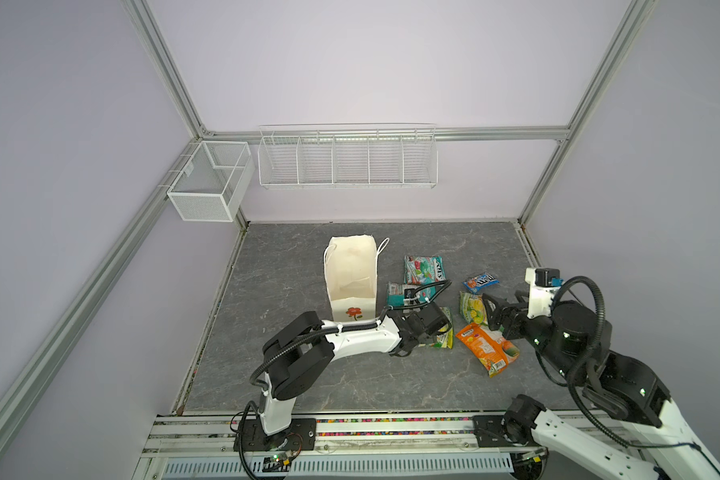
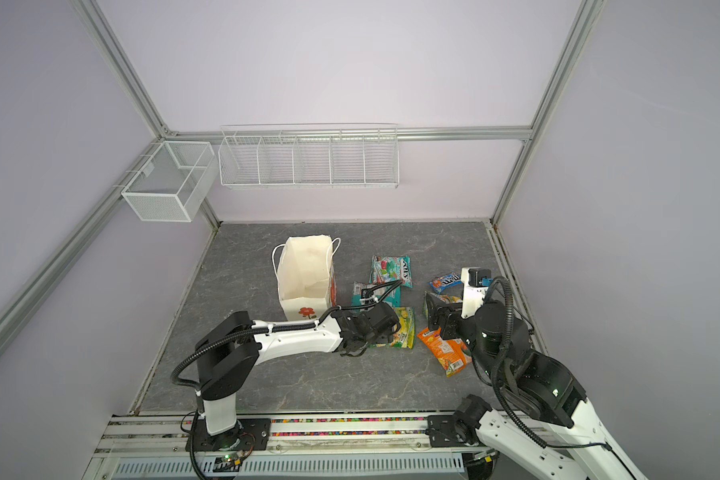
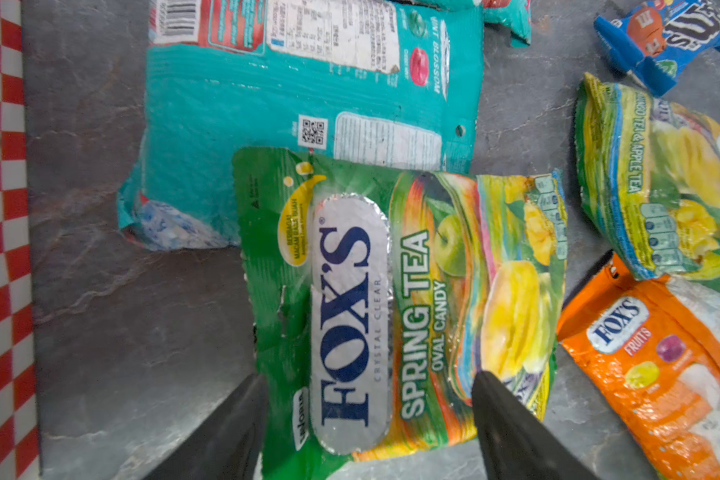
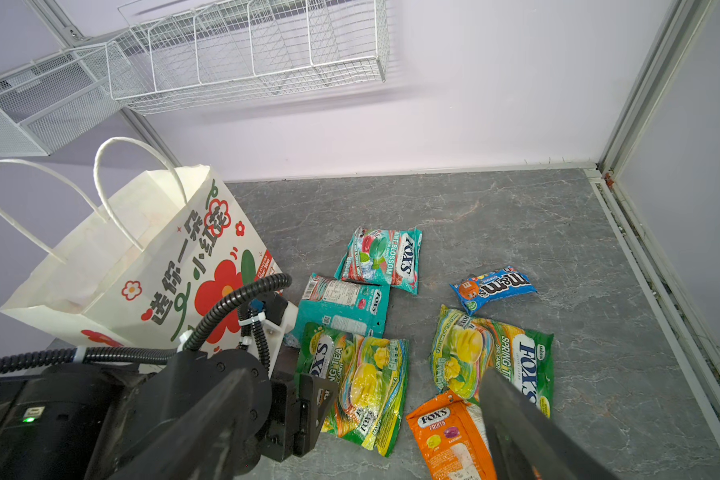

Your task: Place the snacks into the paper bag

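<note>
Left wrist: FOX'S packet (image 3: 395, 307) lettering parallels fingers (image 3: 512, 432); long axis unclear.

The green-yellow glossy FOX'S Spring Tea packet (image 3: 391, 311) is straddled by the left gripper (image 3: 366, 376): one finger is set at its edge, the other upon it. Just beyond the fingertips, a teal foil packet (image 3: 267, 104) is partly overlapped by it, and a second teal packet (image 1: 422, 269) is laid farther beyond. The tall cream paper bag (image 4: 175, 266) is stood outside the edge finger. Outside the other finger are laid a second green-yellow packet (image 3: 661, 187) and an orange FOX'S Fruits packet (image 3: 661, 374), both near the fingertips of the right gripper (image 4: 366, 371), with a blue M&M's packet (image 3: 661, 37) beyond them.
</note>
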Controlling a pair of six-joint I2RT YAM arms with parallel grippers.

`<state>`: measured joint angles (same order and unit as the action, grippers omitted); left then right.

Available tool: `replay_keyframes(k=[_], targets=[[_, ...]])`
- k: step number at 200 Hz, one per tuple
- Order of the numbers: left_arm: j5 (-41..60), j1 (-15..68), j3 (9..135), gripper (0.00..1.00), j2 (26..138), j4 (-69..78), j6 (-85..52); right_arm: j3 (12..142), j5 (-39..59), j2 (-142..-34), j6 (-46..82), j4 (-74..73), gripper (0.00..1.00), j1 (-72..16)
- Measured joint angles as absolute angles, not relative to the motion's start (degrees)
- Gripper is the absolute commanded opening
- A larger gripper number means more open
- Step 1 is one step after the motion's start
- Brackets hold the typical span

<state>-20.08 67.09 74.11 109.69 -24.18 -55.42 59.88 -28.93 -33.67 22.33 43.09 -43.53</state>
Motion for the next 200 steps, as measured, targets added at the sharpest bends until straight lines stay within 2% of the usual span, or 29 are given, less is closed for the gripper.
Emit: replay_keyframes(k=[60,81,127,166,200], targets=[[-19.8,65.8,72.0,0.74,109.8,-23.6,-55.8,59.7,-28.9,-33.7,22.5,43.1,0.89,-43.5],[-19.6,65.8,71.7,0.70,109.8,-22.8,-55.9,59.6,-28.9,-33.7,22.5,43.1,0.88,-43.3],[-18.5,65.6,70.7,0.57,110.2,-21.0,-56.7,59.2,-28.9,-33.7,22.7,43.1,0.89,-43.2],[-17.7,65.6,70.5,0.35,110.5,-19.4,-57.3,59.2,-28.9,-33.6,22.7,43.1,0.88,-43.2],[-17.0,65.4,70.4,0.24,110.7,-18.9,-57.3,59.2,-28.9,-33.6,22.7,43.1,0.88,-43.2]])
